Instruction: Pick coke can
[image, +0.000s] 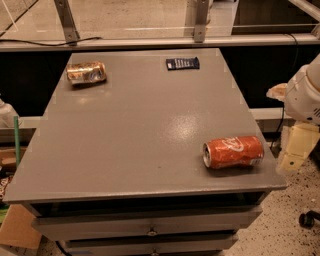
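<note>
The coke can (233, 151), red-orange with white script and a silver top, lies on its side near the front right corner of the grey table (140, 130). Its top faces left. My gripper (294, 151) hangs off the table's right edge at the end of the white arm (306, 95). It is just right of the can, a little above the tabletop, and does not touch the can.
A gold-brown can (86, 72) lies on its side at the back left of the table. A dark blue packet (182, 63) lies at the back middle. Drawers (150, 231) sit under the front edge. A glass rail (150, 40) runs behind the table. A cardboard box (17, 230) is on the floor at left.
</note>
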